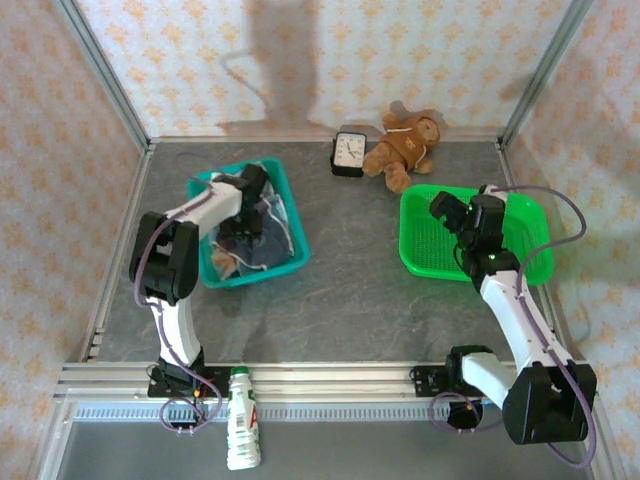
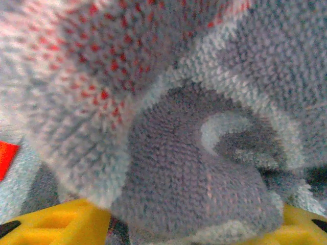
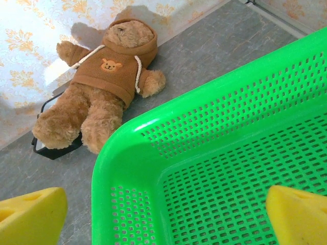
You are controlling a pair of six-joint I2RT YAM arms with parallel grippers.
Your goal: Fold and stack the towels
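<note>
Inside the teal plastic basket (image 1: pixel 252 281), left side of the table: a crumpled heap of small thin cloth towels (image 1: pixel 272 228), dark navy and blue-grey uppermost; none folded, none stacked.
Left gripper (image 1: pixel 243 215): dipped into that heap, wrist tilted downward.
Left claw, state: yellow fingers (image 2: pixel 51 220) stand apart, with a blue-grey looped-pile towel flecked with red dots (image 2: pixel 194 168) bulging between them and pressed close to the lens. They do not pinch it but merely rest in it.
Right gripper (image 1: pixel 447 210): hovers over the left end of the bright green perforated plastic basket (image 1: pixel 478 276).
Right claw, state: fingers (image 3: pixel 30 217) spread wide, nothing between them.
Step in hand, as judged: drawing one towel out of the heap.
Method advised: take a single layer near an edge or corner, not a bunched fold. Close firmly and lift straight up until the cloth clears the basket wall, so neighbours drop away. Then carry it to the bare grey table (image 1: pixel 360 295) between the two baskets for spreading.
Risk: two towels rising together, or the light basket dragging along.
Right arm, advice: be ready to take the hanging corner.
Not part of the lot: brown plush teddy bear in a hooded top (image 1: pixel 405 148); small black square clock (image 1: pixel 348 153).
</note>
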